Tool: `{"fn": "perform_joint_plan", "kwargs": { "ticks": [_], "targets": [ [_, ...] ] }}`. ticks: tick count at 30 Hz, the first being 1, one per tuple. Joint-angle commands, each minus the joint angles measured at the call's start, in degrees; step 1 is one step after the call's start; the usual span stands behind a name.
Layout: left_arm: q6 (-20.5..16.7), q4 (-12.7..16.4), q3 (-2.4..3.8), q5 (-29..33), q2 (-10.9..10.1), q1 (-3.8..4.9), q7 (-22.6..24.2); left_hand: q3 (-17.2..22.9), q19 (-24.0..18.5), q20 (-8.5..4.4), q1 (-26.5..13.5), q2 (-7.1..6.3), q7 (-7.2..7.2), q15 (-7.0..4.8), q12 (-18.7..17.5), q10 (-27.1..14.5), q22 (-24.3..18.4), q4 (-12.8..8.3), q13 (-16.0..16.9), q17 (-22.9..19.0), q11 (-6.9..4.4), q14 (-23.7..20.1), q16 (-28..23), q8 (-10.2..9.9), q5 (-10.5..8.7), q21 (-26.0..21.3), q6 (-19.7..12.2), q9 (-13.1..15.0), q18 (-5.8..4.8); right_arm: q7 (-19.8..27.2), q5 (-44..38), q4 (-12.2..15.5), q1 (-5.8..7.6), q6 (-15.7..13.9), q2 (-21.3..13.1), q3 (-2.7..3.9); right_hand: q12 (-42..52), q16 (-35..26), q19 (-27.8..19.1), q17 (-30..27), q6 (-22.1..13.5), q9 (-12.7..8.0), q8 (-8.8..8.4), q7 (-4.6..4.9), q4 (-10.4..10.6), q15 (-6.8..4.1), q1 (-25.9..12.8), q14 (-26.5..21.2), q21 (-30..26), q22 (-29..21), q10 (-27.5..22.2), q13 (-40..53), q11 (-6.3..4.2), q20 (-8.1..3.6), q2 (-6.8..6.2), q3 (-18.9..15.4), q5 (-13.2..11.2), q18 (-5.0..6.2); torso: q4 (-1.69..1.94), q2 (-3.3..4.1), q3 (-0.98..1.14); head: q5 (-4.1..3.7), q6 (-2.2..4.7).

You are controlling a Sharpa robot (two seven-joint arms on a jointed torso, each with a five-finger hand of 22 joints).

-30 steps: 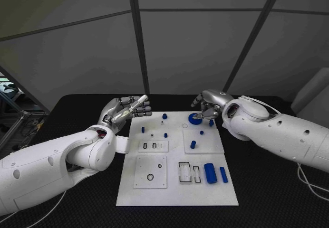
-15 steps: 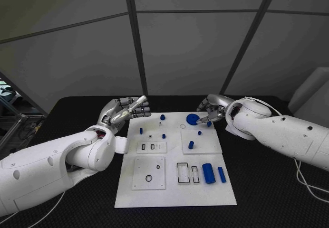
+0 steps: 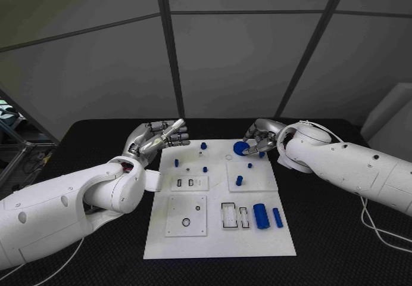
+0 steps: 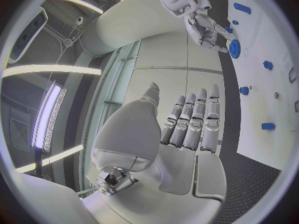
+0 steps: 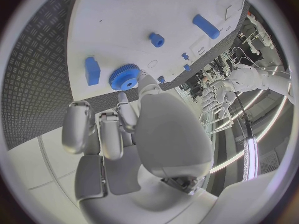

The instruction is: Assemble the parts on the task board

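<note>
Head view shows the round blue toothed gear [image 3: 242, 148] lying at the fingertips of the right hand [image 3: 262, 134], on the far right corner of the flat white rectangular task board [image 3: 219, 238]. Right wrist view has the same gear [image 5: 124, 77] just past the fingertips [image 5: 144, 82], a finger touching its rim, with a small blue rectangular block [image 5: 92, 70] lying on the board just beside it. The other fingers of that hand curl inward.

The left hand [image 3: 157, 139] hovers off the board's far left corner, holding nothing; in the left wrist view its fingers [image 4: 190, 122] lie straight and side by side, with the thumb a little apart.

Against the picture from half a second earlier, the right hand has drawn slightly further over the far corner and the gear sits where it was; the left hand has stayed put. A large blue cylinder [image 3: 261, 217] and a slim blue bar [image 3: 277, 218] lie near the board's near right edge as before, and the small blue pegs [image 3: 239, 180] stand where they stood.

The thumb's contact with the gear is hidden behind the hand.
</note>
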Motion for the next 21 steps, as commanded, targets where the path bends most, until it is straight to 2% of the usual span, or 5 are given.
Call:
{"fn": "perform_joint_plan", "kwargs": {
  "ticks": [1,5,12,21],
  "targets": [
    [0.6,0.1,0.05,-0.4,0.1,0.08,0.5,-0.3,0.2,0.17,0.4,0.37,2.48,0.00,-0.2,0.1,-0.1,-0.2,-0.1,0.0,0.27,0.1,-0.2,-0.3,-0.10,-0.4,-0.3,-0.1,-0.68,-0.3,-0.8,-0.7,0.12,0.4,0.6,0.05,1.1,0.4,0.5,6.3,0.0,0.1,0.52,-0.02,0.2,0.33,0.7,4.4,0.4,0.6,1.1,1.5,-0.05,0.00,0.46,0.4,0.5,-0.95,0.01,-0.02,0.01,-0.06,-0.01],
    [0.6,0.0,0.05,-0.4,0.1,0.08,0.6,-0.3,0.2,0.17,0.4,0.37,2.48,0.00,-0.2,0.1,-0.1,-0.2,-0.1,0.0,0.27,0.1,-0.2,-0.3,-0.10,-0.4,-0.3,-0.1,-0.68,-0.5,-2.3,-1.3,0.11,0.1,1.2,0.05,2.1,0.6,0.7,6.7,0.2,0.2,0.81,-0.07,0.0,0.31,1.0,4.5,0.8,1.2,1.9,2.8,-0.08,0.00,0.81,0.6,0.6,-1.06,-0.05,0.01,0.09,0.06,-0.09],
    [0.6,-0.1,0.05,-0.4,0.3,0.08,0.5,-0.2,0.3,0.17,0.5,0.43,2.51,0.01,-0.2,0.1,-0.1,-0.3,-0.1,0.0,0.28,0.1,-0.3,-0.3,-0.10,-0.4,-0.3,0.0,-0.68,-1.1,-3.1,-2.6,0.11,-0.1,2.1,0.04,2.1,0.7,0.8,6.8,0.3,0.2,0.93,-0.08,0.0,0.30,1.1,4.5,0.9,1.4,1.9,2.9,-0.09,0.00,1.12,0.7,0.8,-1.10,0.00,0.00,0.03,0.13,-0.04],
    [0.6,-0.3,0.06,-0.4,0.3,0.09,0.4,-0.2,0.3,0.17,0.5,0.43,2.51,0.01,-0.2,0.1,-0.1,-0.3,-0.1,0.0,0.28,0.1,-0.3,-0.3,-0.10,-0.4,-0.3,0.0,-0.68,-0.8,-3.3,-3.1,0.11,0.5,2.6,0.04,3.7,1.2,1.3,8.0,0.7,0.2,1.44,-0.14,-0.5,0.29,1.4,4.7,1.6,2.8,3.1,5.2,-0.13,-0.01,1.74,1.0,1.1,-1.35,-0.06,0.00,0.13,0.23,-0.13]
  ]
}}
